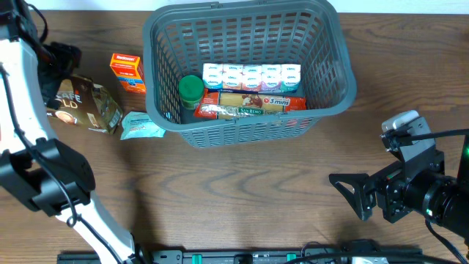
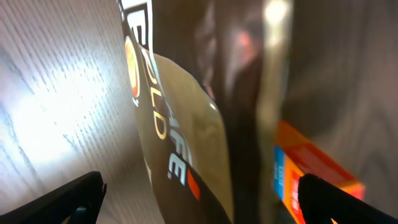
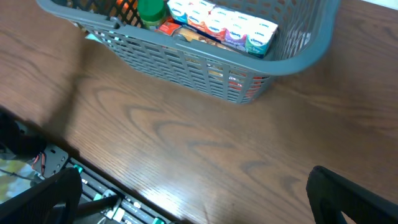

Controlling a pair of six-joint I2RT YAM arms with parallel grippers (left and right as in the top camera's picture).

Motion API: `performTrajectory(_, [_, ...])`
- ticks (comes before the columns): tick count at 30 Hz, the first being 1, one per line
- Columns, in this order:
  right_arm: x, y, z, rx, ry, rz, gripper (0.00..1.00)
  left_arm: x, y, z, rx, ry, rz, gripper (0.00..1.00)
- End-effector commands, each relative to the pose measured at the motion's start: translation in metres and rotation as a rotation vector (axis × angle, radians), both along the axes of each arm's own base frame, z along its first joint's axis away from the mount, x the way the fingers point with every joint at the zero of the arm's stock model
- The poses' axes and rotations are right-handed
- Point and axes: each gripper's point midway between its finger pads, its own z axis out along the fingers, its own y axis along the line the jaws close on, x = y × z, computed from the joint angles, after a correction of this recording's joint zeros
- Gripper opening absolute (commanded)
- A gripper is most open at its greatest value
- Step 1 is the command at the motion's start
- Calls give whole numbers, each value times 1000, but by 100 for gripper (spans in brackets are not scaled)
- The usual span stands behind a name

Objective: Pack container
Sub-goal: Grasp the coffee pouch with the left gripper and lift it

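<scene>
The dark grey basket (image 1: pixel 249 126) stands at the back centre. It holds a green-lidded jar (image 1: pixel 191 89), a row of small white cartons (image 1: pixel 251 75) and a red pasta packet (image 1: pixel 253 105). A brown coffee bag (image 1: pixel 84 104) lies on the table to its left, next to an orange box (image 1: pixel 127 70) and a teal packet (image 1: pixel 139 126). My left gripper (image 1: pixel 60 70) is open over the coffee bag. In the left wrist view its fingers (image 2: pixel 199 196) straddle the bag (image 2: pixel 186 124), with the orange box (image 2: pixel 311 168) beside it. My right gripper (image 1: pixel 350 194) is open and empty near the front right.
The right wrist view shows the basket (image 3: pixel 205 68) ahead across bare wood, its fingers (image 3: pixel 196 199) wide apart. A dark equipment rail (image 1: pixel 242 257) runs along the table's front edge. The white left arm (image 1: pixel 29 117) spans the left side.
</scene>
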Motion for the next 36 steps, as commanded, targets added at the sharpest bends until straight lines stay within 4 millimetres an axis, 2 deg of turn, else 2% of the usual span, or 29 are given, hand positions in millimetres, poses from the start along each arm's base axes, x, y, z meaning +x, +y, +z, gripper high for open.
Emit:
performTrajectory(1, [-1, 2, 0, 9, 5, 2, 99, 0, 3, -14, -16, 46, -6, 99])
performTrajectory(6, [-1, 2, 0, 9, 5, 2, 99, -4, 4, -43, -40, 133, -14, 99])
performTrajectory(11, [-1, 2, 0, 9, 5, 2, 99, -4, 4, -63, -57, 179, -22, 100])
performTrajectory(15, [-1, 2, 0, 9, 5, 2, 99, -2, 5, -67, -58, 181, -21, 52])
performTrajectory(23, [-1, 2, 0, 9, 5, 2, 99, 0, 6, -66, -55, 173, -21, 15])
performTrajectory(26, [-1, 2, 0, 9, 5, 2, 99, 0, 5, -61, -51, 163, -21, 6])
performTrajectory(31, [-1, 2, 0, 9, 5, 2, 99, -3, 9, -37, -9, 115, -17, 6])
performTrajectory(36, [-1, 2, 0, 9, 5, 2, 99, -16, 21, 24, 135, 16, 1, 6])
